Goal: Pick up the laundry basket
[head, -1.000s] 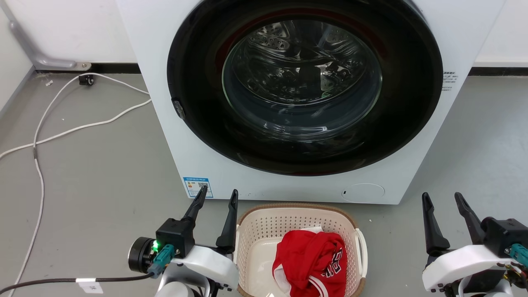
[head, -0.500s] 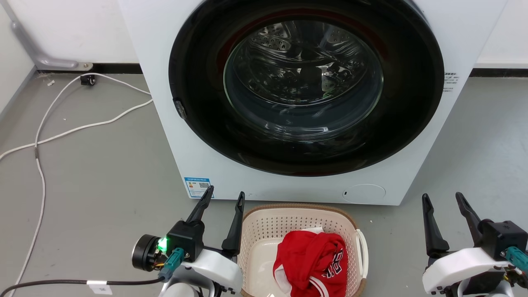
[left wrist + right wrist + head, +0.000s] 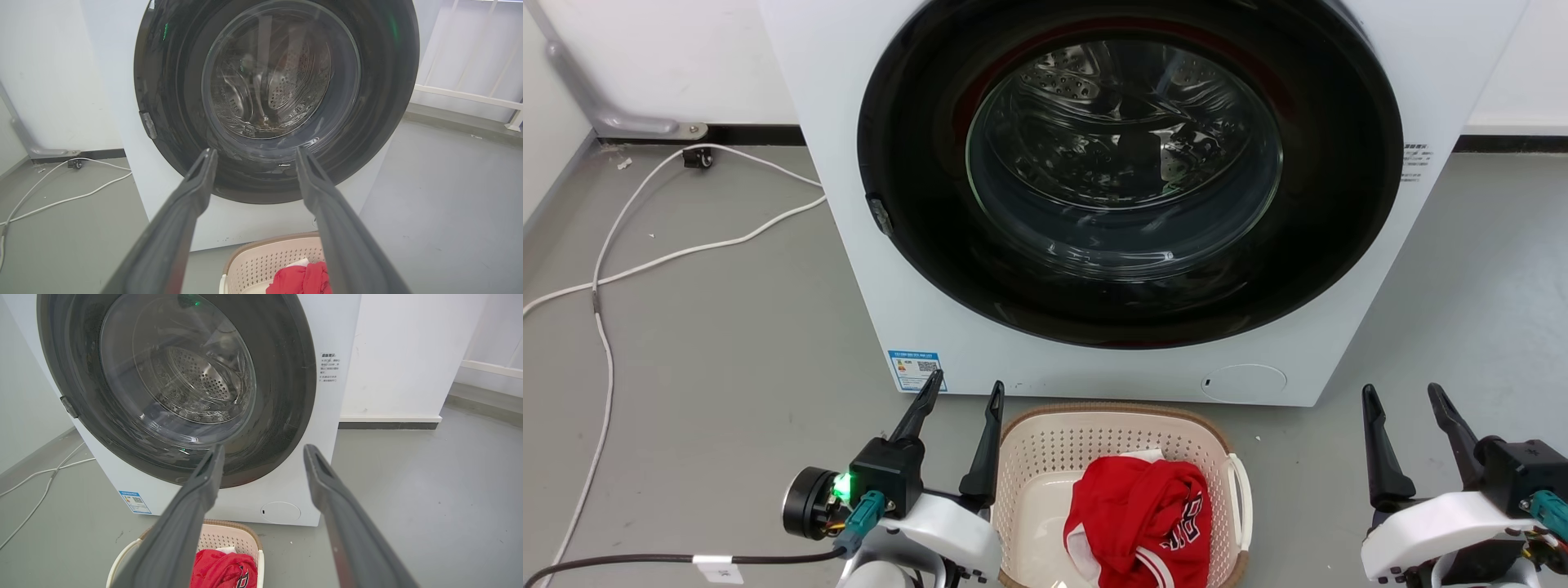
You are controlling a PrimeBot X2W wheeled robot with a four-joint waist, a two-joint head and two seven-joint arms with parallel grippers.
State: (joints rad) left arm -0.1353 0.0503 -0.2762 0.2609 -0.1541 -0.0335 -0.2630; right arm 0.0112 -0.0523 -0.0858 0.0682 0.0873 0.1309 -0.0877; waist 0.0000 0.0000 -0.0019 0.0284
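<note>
Two hazards apply. Left gripper point(image 3: 966, 380), fingers apart and empty, stands just beside the laundry basket point(image 3: 1045, 457) on the floor point(image 3: 727, 367) before the washer point(image 3: 980, 351): a descent may strike the rim point(image 3: 1111, 407). Right gripper point(image 3: 1401, 388), likewise apart and empty, is well clear of the handle point(image 3: 1241, 490): a one-sided lift would tip the red garment point(image 3: 1143, 514) out.

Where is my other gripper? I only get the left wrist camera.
Observer: The right gripper is open, off to the right of the laundry basket, not touching it.
Operator: Does the basket have a handle on that side?
Observer: Yes, the head view shows a white handle on its right side.
Operator: What's the red thing?
Observer: A red garment with black-and-white lettering, lying inside the basket.
</note>
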